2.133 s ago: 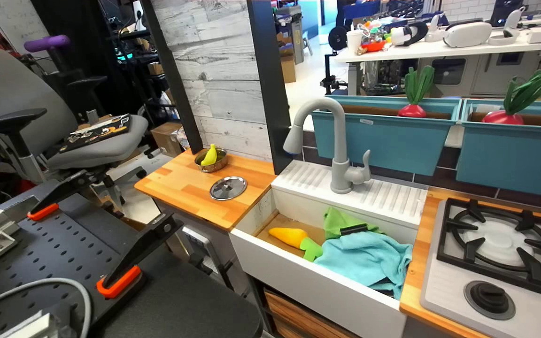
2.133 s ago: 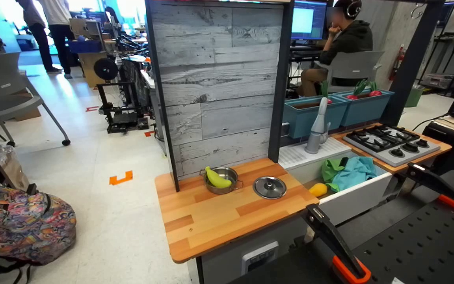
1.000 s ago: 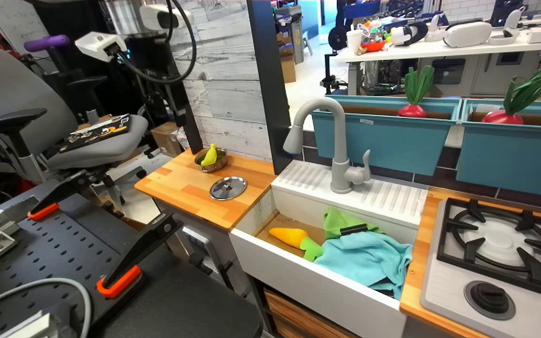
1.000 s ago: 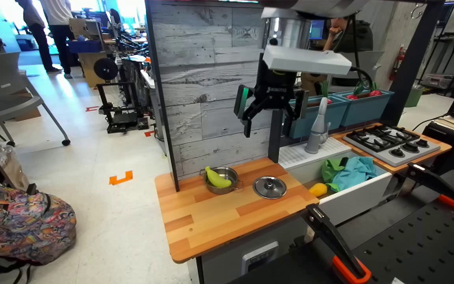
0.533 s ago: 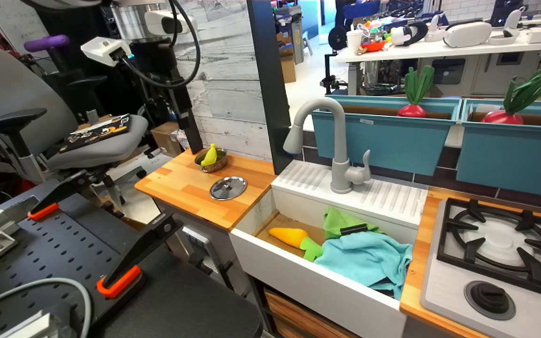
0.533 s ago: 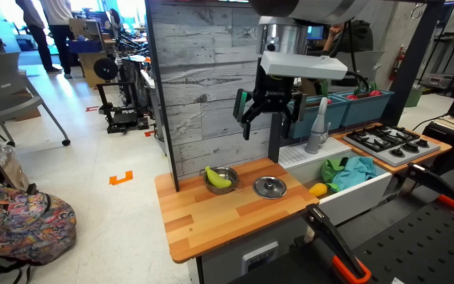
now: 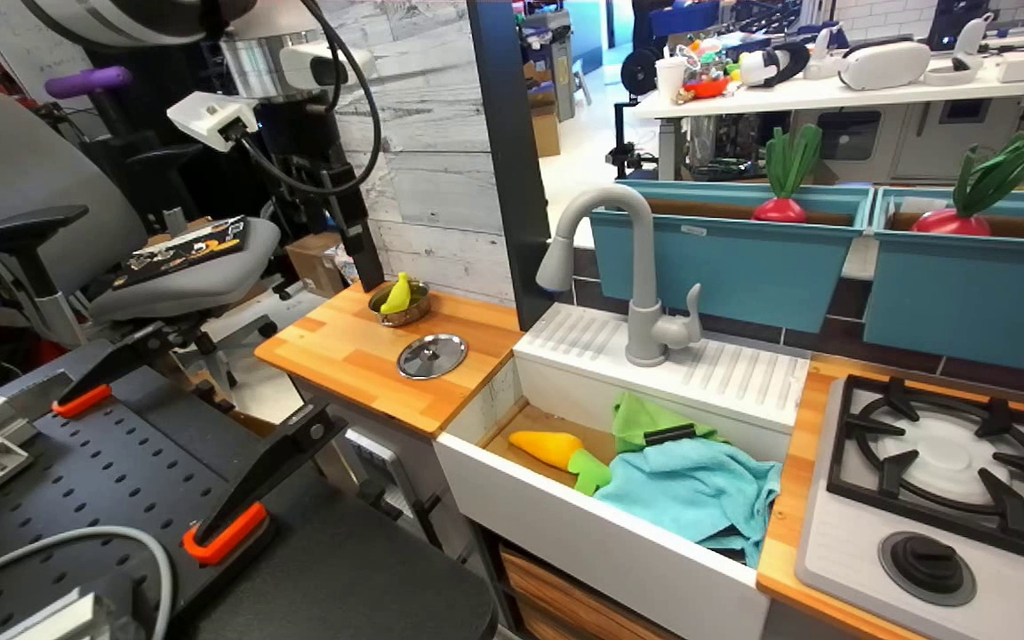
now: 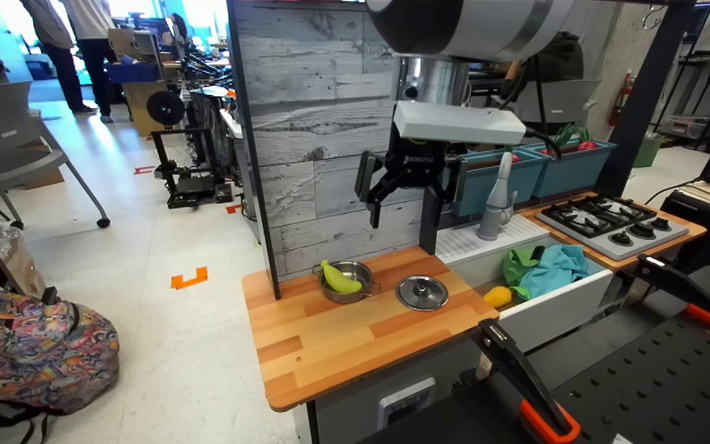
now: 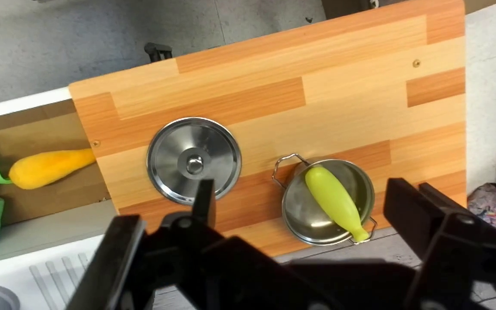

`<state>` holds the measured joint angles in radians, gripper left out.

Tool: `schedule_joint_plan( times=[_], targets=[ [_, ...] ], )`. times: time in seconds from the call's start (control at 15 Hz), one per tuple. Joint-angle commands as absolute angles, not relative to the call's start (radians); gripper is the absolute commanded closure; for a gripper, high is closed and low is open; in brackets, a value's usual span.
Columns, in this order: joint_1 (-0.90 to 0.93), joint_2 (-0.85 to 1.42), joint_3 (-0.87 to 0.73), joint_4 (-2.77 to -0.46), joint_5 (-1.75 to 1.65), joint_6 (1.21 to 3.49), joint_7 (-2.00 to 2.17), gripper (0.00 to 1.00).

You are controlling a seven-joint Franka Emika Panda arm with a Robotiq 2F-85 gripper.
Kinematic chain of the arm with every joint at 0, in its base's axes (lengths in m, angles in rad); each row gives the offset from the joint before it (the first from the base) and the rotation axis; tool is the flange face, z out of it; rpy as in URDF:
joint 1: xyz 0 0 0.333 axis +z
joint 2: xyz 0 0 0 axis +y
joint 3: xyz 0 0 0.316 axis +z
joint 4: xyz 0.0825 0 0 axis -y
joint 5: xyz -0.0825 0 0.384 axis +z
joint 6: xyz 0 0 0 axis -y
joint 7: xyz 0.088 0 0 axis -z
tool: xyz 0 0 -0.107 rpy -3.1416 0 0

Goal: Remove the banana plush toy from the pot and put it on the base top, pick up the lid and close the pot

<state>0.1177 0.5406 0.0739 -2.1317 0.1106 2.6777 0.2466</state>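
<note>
Banana plush at L in an exterior view, in pot, stem end over rim; prob. light, soft: pinch mid-body w/ gentle squeeze. Gripper mid, above, jaws spread wide, nothing held. Lid R, flat on base top; likely stiff, slick metal: grab knob.

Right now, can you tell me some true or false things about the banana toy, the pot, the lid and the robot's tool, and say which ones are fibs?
1. The banana toy lies in the pot. True.
2. The banana toy is purple. False: it is yellow-green.
3. The lid has a round knob. True.
4. The tool is open. True.
5. The lid covers the pot. False: it lies on the wooden top, apart from the pot.
6. The tool is touching the lid. False: it is up in the air, away from the lid.
</note>
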Motion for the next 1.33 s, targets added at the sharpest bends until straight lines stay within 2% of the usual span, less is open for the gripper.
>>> schedule_joint_plan(
  times=[0.0,0.53,1.13,1.2,1.27],
  targets=[
    [0.167,0.658,0.055,-2.036,0.115,2.774,0.294,0.00],
    [0.301,0.900,-0.038,-1.775,0.083,2.793,0.380,0.00],
    [0.328,1.097,-0.047,-1.512,0.098,2.760,0.398,0.01],
    [0.327,1.113,-0.048,-1.491,0.098,2.756,0.399,0.25],
    [0.328,1.127,-0.050,-1.471,0.098,2.752,0.400,0.26]
  ],
)
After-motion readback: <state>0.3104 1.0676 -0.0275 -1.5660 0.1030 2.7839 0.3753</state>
